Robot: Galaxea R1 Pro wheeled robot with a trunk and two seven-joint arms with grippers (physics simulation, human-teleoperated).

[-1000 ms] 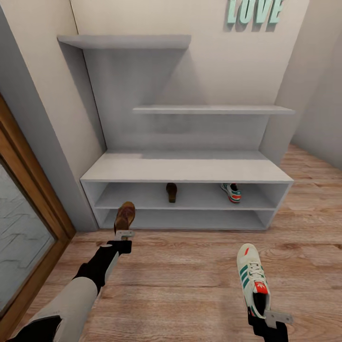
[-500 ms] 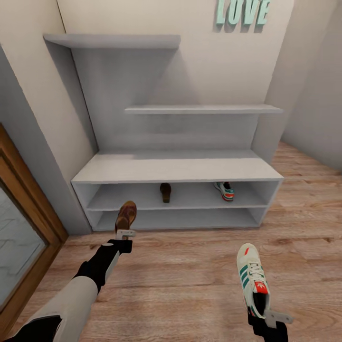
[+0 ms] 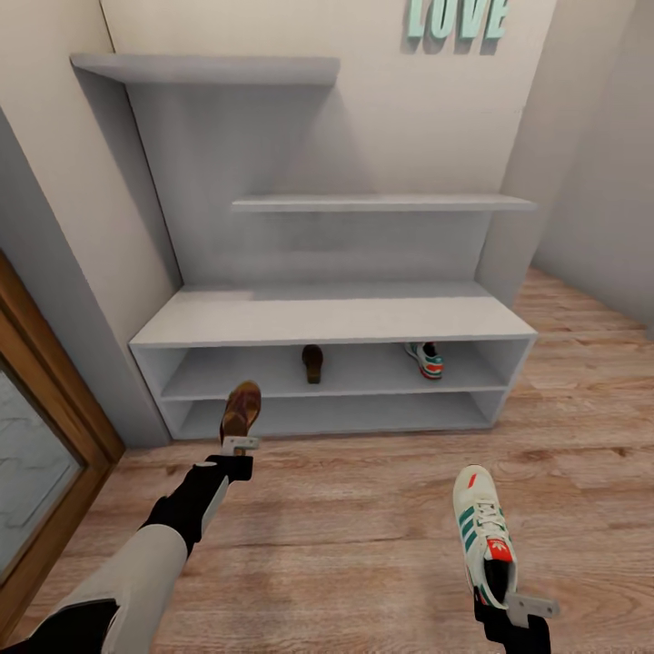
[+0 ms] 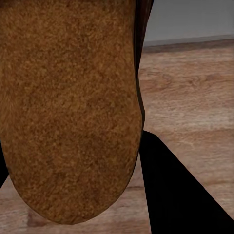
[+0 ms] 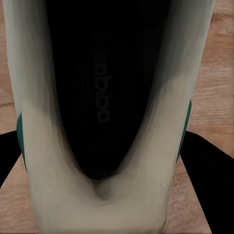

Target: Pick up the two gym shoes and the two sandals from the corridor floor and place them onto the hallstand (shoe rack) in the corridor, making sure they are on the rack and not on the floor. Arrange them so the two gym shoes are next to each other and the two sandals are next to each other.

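White hallstand (image 3: pixel 331 318) has slid slightly leftward and higher in the head view as the robot repositions, left gripper (image 3: pixel 238 445) clamping a sandal (image 3: pixel 240 411), right gripper (image 3: pixel 518 607) a gym shoe (image 3: pixel 484 533), both awaiting shelving.

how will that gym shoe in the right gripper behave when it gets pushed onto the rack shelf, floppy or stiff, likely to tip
The gym shoe keeps its shape while the right gripper pinches only its heel, so it is probably fairly stiff and light. Its open collar looks unsquashed. With a long flat sole, it should slide onto the hallstand rather than tip.
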